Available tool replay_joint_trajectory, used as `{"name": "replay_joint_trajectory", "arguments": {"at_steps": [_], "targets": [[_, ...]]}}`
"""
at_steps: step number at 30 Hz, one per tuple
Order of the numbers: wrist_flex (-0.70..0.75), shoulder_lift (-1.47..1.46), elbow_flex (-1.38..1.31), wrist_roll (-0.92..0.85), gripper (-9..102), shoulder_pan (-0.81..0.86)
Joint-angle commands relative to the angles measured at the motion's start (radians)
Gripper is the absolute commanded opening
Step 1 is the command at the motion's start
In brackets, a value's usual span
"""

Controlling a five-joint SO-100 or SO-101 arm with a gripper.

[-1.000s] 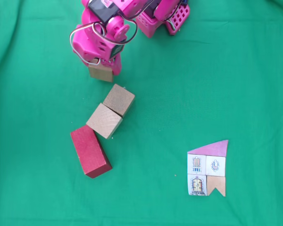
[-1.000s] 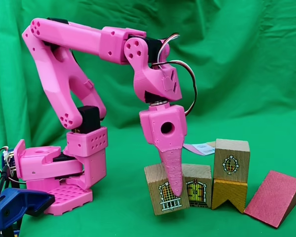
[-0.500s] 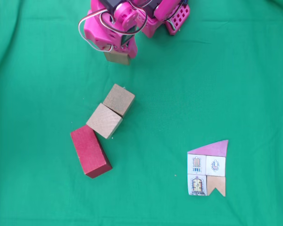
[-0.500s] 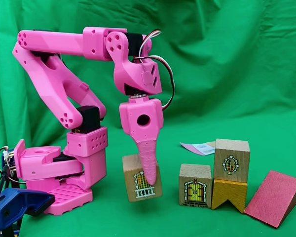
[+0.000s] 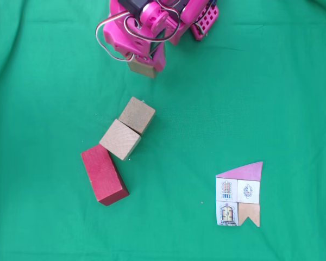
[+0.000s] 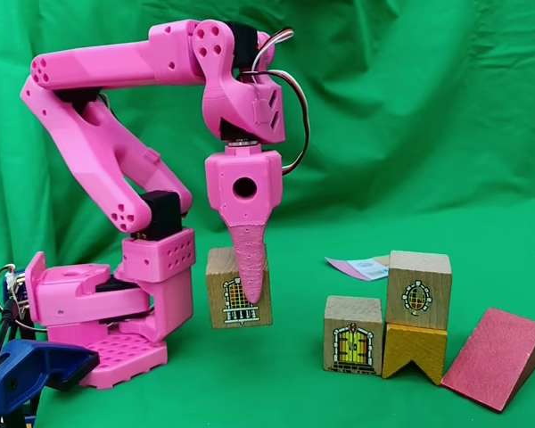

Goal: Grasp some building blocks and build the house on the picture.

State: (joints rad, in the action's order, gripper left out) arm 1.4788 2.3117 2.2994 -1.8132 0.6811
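The pink gripper (image 6: 247,290) was closed on a wooden cube (image 6: 238,300) with a window picture on its face, and it held this cube in the air, above the green cloth (image 6: 276,392) and close to the pink base of the arm (image 6: 107,312). In the fixed view from above, the held cube (image 5: 143,68) showed partly under the gripper (image 5: 145,64), near the top of the picture.

On the cloth, in the side view, a cube with a door picture (image 6: 352,334) stood to the right of the held cube, well apart from it. Just beside it, touching, stood a notched yellow block (image 6: 414,349) with another cube (image 6: 418,289) on top of it. To the right of them lay a dark-red block (image 6: 495,357) with a slanted face.

In the view from above, two tan tops (image 5: 137,115) (image 5: 120,139) touched each other, and the red block (image 5: 104,174) lay just beside the lower one. The paper card (image 5: 239,194) with the house picture lay flat at the lower right, well apart from the blocks.
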Motion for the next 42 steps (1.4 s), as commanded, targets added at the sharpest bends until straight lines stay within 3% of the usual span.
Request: {"name": "replay_joint_trajectory", "arguments": {"at_steps": [1,10,42], "targets": [[-0.008,0.003,-0.052,0.097,21,-0.037],[-0.008,-0.061,-0.13,0.256,21,-0.133],[-0.011,-0.551,-0.589,0.259,21,-0.178]]}}
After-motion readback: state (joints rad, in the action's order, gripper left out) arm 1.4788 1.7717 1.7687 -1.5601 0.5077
